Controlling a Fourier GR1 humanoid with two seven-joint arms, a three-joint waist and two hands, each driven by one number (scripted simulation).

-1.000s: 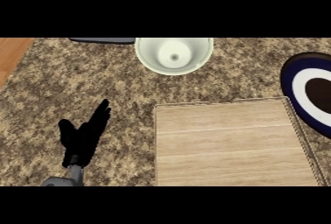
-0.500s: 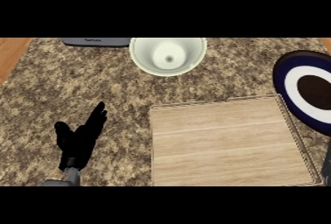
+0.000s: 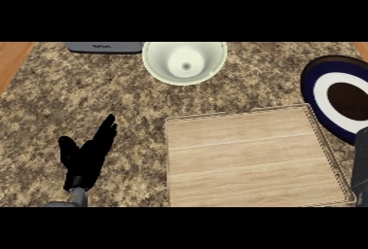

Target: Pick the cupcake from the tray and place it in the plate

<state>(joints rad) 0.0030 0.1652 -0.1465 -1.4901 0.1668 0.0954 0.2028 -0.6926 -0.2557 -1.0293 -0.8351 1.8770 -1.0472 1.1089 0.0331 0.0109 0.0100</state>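
Speckled brown-and-cream stone makes up the surface (image 3: 64, 97) we look down on, with a strip of orange wood showing at its far left edge.

Near the middle right we see the tray (image 3: 251, 158), a pale wooden square with a low raised rim, its boards running left to right. Its inside shows only bare wood; we cannot find the cupcake anywhere in this view, so we cannot say where it is.

Just beside the tray's upper right corner lies the plate (image 3: 343, 97), round, with a dark blue outer band, a white ring and a dark brown centre. It is cut off by the right edge of the view, and its lower edge comes close to the tray's rim; we cannot tell whether the two touch.

At the top centre stands a cream bowl (image 3: 185, 62), seen from above, well apart from the tray. To its left, at the top edge, lies a flat grey object (image 3: 104, 47) with small lettering that we cannot read.

Our left robot hand (image 3: 86, 158) rests at the lower left, over the stone and apart from the tray, fingers straight and pointing up the view, thumb spread to the left, holding nothing.

At the far right edge, beside the tray's lower corner, a dark grey forearm (image 3: 359, 165) comes in; the right robot hand itself does not show.
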